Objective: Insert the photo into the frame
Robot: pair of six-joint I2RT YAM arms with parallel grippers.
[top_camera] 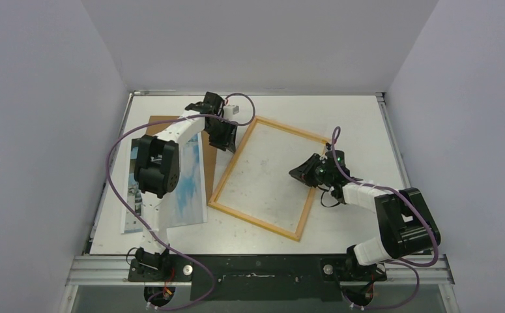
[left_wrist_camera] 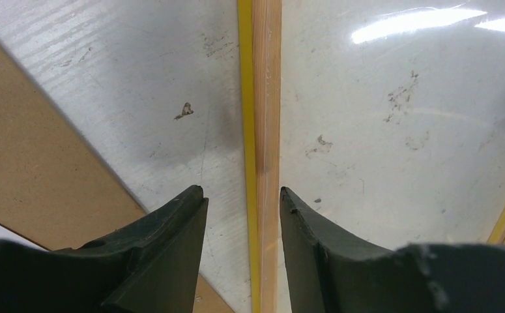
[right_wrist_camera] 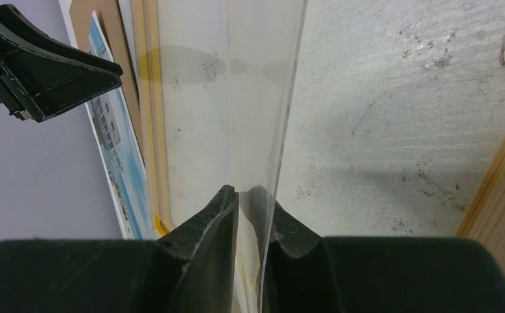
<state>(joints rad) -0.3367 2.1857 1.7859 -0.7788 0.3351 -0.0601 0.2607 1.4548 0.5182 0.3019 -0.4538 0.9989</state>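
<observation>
- Lying flat at the far left of the table (top_camera: pixel 354 124), the photo (top_camera: pixel 191 195) rests picture side up on the brown backing board (top_camera: pixel 159 121). It is partly under my left arm and just left of the frame (left_wrist_camera: pixel 267 98).
- My left gripper (left_wrist_camera: pixel 242 190) hangs over the frame's left rail, jaws released, one finger on each side of it.
- The frame lies askew mid-table, its pale wood back facing up.
- My right gripper (right_wrist_camera: pixel 248 190), over the frame's right part, is clenched on the edge of a clear sheet (right_wrist_camera: pixel 256 98).
</observation>
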